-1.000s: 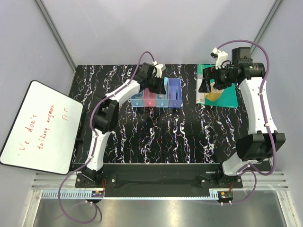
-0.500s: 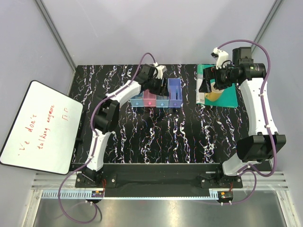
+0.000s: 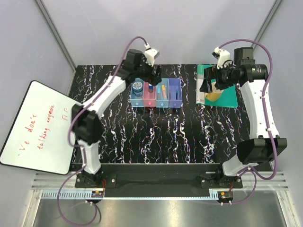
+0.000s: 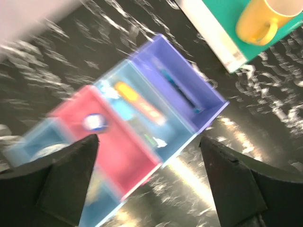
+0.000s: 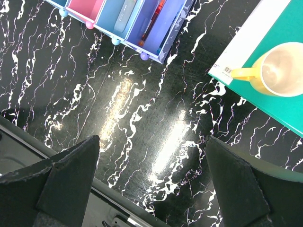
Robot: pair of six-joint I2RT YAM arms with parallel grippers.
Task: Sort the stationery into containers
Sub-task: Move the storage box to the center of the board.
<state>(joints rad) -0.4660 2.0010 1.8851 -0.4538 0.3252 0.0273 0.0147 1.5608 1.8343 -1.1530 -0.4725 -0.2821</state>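
The four containers (image 3: 156, 94) stand in a row at the table's far middle. In the top view a round blue jar (image 3: 138, 86) lies in the light blue bin, a blue cylinder (image 3: 150, 87) in the pink one and an orange-yellow stick (image 3: 163, 89) in the blue one. My left gripper (image 3: 152, 72) hangs open above the row's far side; its blurred wrist view shows the stick (image 4: 139, 101) and the cylinder (image 4: 94, 122) beyond empty fingers (image 4: 66, 179). My right gripper (image 3: 206, 86) is open over bare table (image 5: 151, 189), right of the purple bin (image 5: 163, 23), which holds a pen (image 5: 152, 21).
A yellow mug (image 3: 215, 94) stands on a green book (image 3: 227, 97) at the far right, under the right wrist. A whiteboard (image 3: 40, 127) leans off the table's left edge. The table's near edge (image 5: 71, 156) shows in the right wrist view.
My left gripper has gone from shut to open and has risen back from the bins, the arm swinging left. The orange-yellow stick now lies in the blue bin. The right arm has hardly moved.
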